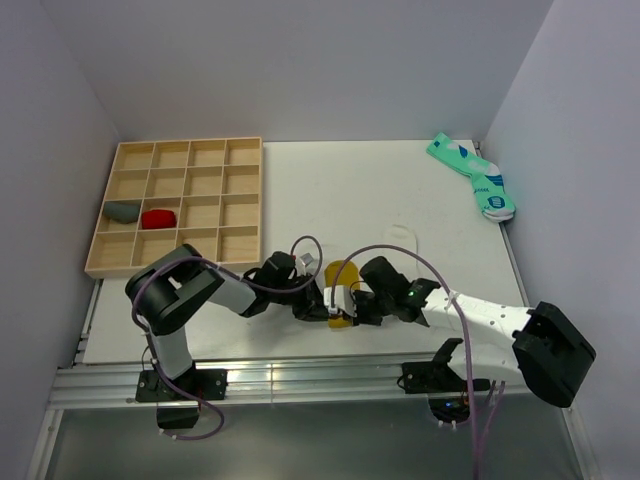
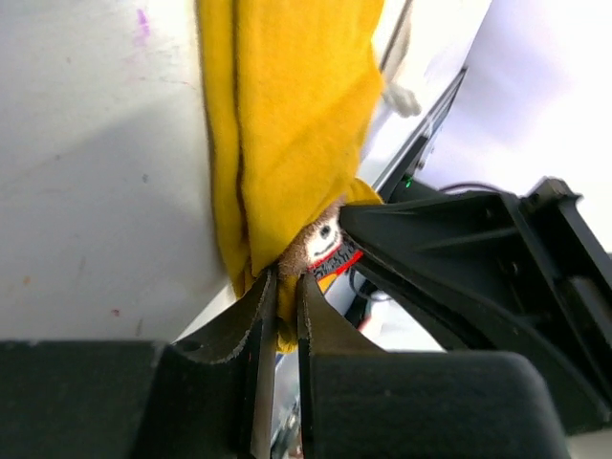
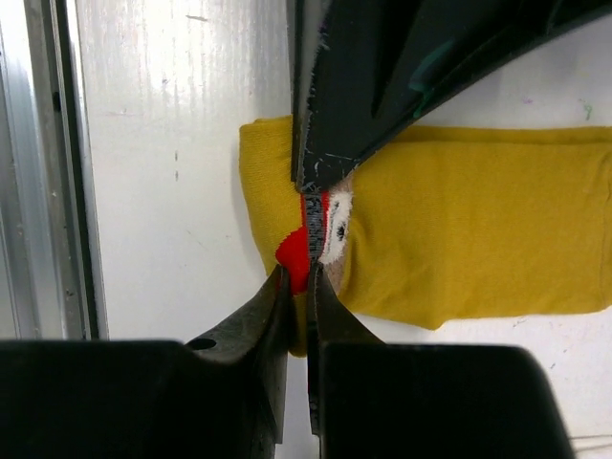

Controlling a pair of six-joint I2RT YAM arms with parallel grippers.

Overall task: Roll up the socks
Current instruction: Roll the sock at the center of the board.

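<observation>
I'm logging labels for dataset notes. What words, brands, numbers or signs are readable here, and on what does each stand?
No text can be read in any view.
mustard-yellow sock: its red, white and brown mark looks like a small figure, with no legible letters.
teal patterned socks: white and blue markings, too small to read.
wooden divided tray: no writing visible.
</observation>
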